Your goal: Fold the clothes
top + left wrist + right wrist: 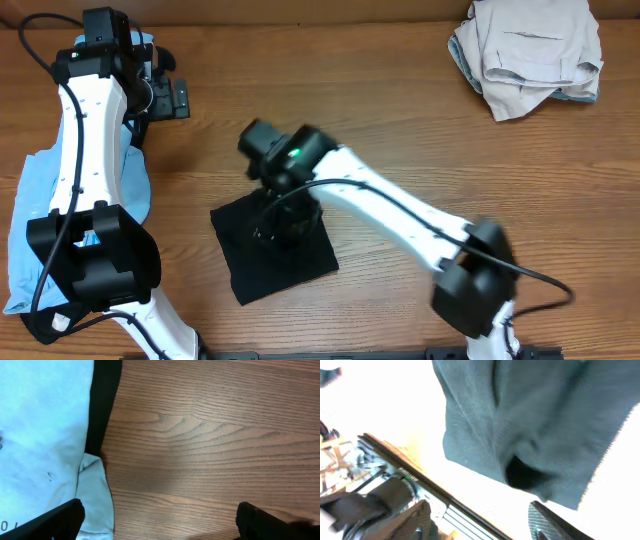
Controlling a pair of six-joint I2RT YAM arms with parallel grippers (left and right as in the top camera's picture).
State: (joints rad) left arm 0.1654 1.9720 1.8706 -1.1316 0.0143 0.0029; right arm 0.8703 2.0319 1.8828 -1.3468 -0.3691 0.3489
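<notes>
A black folded garment (262, 260) lies flat on the wooden table near the front middle; it also shows in the right wrist view (530, 425) as dark cloth. My right gripper (282, 212) hovers over its top part, open and empty, with both fingertips (480, 522) apart. A light blue garment (40, 215) lies at the table's left edge, partly under my left arm; it fills the left of the left wrist view (40, 435). My left gripper (170, 98) is open and empty (157, 522) over bare wood at the back left.
A pile of grey-beige clothes (530, 50) sits at the back right corner. The table's front edge with a metal rail (420, 485) shows in the right wrist view. Bare wood lies between the black garment and the pile.
</notes>
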